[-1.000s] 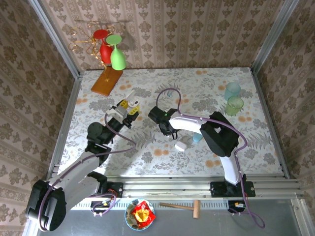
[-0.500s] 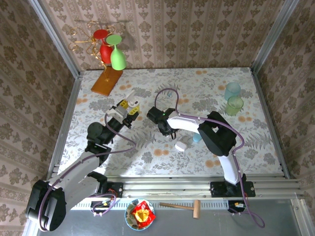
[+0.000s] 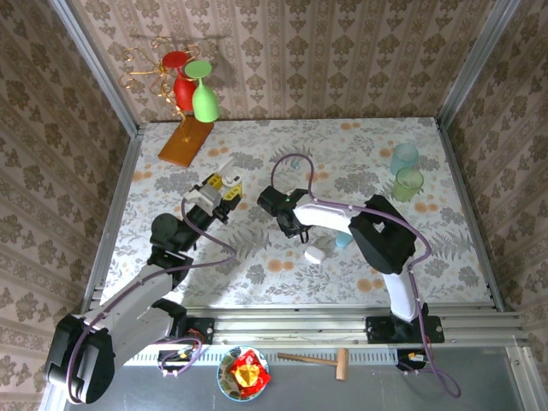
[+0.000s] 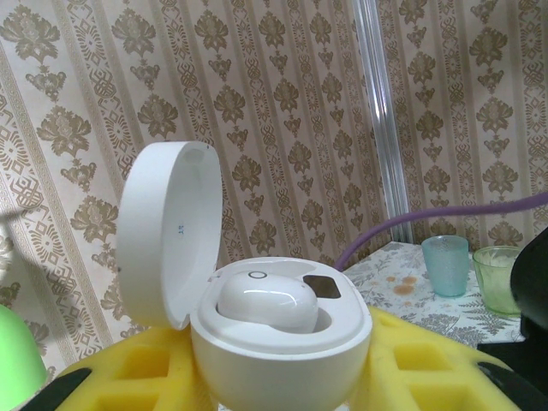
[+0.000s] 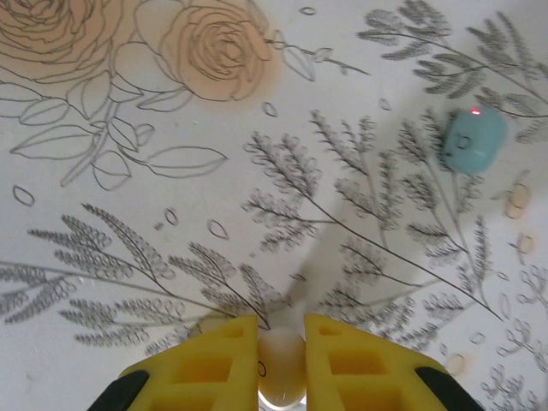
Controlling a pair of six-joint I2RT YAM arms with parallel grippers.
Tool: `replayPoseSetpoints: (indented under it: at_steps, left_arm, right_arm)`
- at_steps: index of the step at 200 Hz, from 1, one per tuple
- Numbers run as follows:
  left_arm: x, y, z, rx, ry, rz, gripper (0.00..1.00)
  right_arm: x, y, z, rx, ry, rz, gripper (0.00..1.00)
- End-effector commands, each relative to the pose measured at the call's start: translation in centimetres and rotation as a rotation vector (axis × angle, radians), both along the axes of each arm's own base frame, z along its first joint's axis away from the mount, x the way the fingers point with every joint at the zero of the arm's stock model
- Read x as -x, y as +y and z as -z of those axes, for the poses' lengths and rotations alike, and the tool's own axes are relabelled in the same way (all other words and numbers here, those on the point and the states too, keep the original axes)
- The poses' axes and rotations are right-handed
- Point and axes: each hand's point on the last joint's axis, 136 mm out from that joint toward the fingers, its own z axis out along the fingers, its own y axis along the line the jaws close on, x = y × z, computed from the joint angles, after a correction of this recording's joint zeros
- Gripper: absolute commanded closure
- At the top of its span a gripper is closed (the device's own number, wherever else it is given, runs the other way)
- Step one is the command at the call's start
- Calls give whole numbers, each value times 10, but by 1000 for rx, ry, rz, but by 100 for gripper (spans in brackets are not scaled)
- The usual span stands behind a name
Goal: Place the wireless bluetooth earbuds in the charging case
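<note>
On the floral tabletop (image 5: 128, 257) a white earbud (image 5: 281, 364) is seemingly pinched by the right gripper (image 5: 281, 332); it must be carried to the charging case (image 4: 278, 342) clasped by the left gripper (image 4: 278, 372).

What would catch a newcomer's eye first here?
The left gripper holds up an open white charging case with one seated earbud inside. On the floral table, the right gripper pinches a second white earbud, with a light-blue earbud lying loose beyond it.
</note>
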Motion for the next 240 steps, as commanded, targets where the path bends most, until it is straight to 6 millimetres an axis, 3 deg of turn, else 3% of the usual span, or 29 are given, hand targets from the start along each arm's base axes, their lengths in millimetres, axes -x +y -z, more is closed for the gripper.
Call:
replayPoseSetpoints:
  at_steps: [1, 37, 110, 155, 177, 220, 225, 240]
  left_arm:
    - [2, 1, -8, 9, -36, -7, 77]
    - [-1, -5, 0, -3, -11, 20, 77]
    - [-8, -27, 14, -32, 33, 135, 78]
    - [-1, -48, 26, -80, 48, 254, 78]
    - [-3, -49, 27, -61, 58, 264, 78]
    - [7, -61, 28, -67, 73, 352, 78]
    - [7, -61, 27, -65, 76, 354, 78]
    - [9, -63, 25, -56, 76, 361, 78]
  right_arm:
    - [-7, 2, -37, -116, -68, 9, 84]
    - [-1, 8, -76, -380, -84, 13, 84]
    - [20, 43, -212, -1068, -112, -145, 84]
    - [31, 62, -273, -1338, -125, -293, 84]
    - [36, 69, -291, -1416, -122, -347, 84]
    - [33, 74, -301, -1449, -130, -371, 84]
    - [28, 78, -290, -1440, -108, -357, 84]
    - [26, 81, -287, -1441, -97, -359, 84]
